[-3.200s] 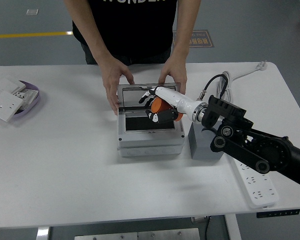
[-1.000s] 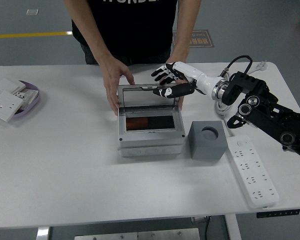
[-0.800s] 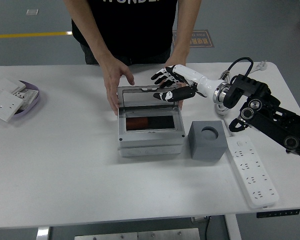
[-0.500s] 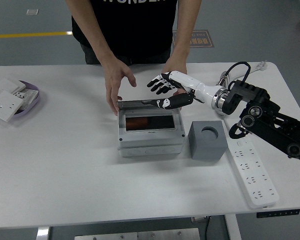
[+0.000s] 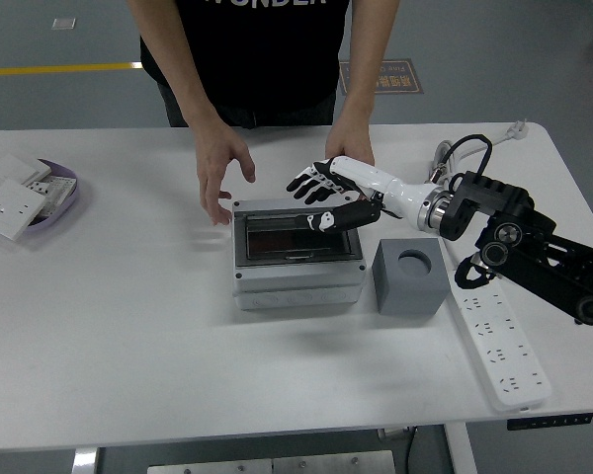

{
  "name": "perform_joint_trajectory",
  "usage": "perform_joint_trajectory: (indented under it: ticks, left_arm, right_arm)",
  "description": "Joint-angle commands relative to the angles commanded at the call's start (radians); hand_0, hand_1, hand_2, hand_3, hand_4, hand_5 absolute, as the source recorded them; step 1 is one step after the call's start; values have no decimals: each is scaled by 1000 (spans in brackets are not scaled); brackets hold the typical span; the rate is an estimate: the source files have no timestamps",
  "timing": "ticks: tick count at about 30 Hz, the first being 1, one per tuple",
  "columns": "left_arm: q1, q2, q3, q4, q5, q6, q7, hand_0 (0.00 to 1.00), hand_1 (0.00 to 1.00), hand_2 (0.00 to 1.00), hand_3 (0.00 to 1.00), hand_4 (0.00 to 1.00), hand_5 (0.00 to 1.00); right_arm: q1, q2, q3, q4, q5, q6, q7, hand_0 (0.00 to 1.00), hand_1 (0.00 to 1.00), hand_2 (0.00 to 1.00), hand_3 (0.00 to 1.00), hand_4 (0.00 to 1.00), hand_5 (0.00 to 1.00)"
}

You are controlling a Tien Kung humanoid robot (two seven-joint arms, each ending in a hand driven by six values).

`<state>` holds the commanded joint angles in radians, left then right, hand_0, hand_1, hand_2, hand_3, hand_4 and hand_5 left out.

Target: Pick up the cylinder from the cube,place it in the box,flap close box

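My right hand (image 5: 328, 197), fingers spread and holding nothing, rests on the dark transparent flap lid (image 5: 295, 235) of the grey plastic box (image 5: 296, 281) on the white table (image 5: 128, 326). The lid lies nearly flat; the orange cylinder, inside I judge, is hardly visible through it. The grey cube (image 5: 409, 278) stands empty beside. I should press evenly downward near the free edge, clear of the person's hand (image 5: 220, 173).

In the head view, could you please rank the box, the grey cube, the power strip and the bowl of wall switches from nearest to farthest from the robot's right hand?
1. Box: directly under the right hand.
2. Grey cube: right of the box.
3. Power strip: near the table's right edge.
4. Bowl of wall switches: far left.
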<state>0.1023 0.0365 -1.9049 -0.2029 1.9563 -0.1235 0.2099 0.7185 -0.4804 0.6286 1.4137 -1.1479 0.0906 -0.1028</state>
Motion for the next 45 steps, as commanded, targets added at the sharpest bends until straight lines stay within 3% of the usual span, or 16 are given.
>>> perform_joint_trajectory:
  ticks: [11,17,23,26,34,45]
  left_arm:
    - [3,-12,-11,4,15,-1,-8,598,644,614,655,709,142]
    - [3,-15,-22,8,24,0,-16,598,644,614,655,709,142]
    - [1,-18,-30,10,32,1,-21,598,644,614,655,709,142]
    - [1,-22,-33,11,34,0,-23,598,644,614,655,709,142]
    - [1,-31,-48,16,49,0,-34,598,644,614,654,708,142]
    - [2,-35,-68,21,67,1,-44,598,644,614,654,709,142]
  right_arm:
    - [-182,55,227,2,210,34,48,721,680,710,712,705,307]
    - [-253,32,383,51,104,-52,73,707,678,707,711,707,308]
    - [-339,13,553,24,-29,-98,98,706,678,705,706,700,335]
    - [-384,33,626,-6,-50,-104,114,706,678,705,706,700,335]
    - [-480,154,782,-89,-4,-108,161,703,671,695,682,677,350]
    - [-578,237,833,-99,29,-99,188,698,668,686,677,665,359]
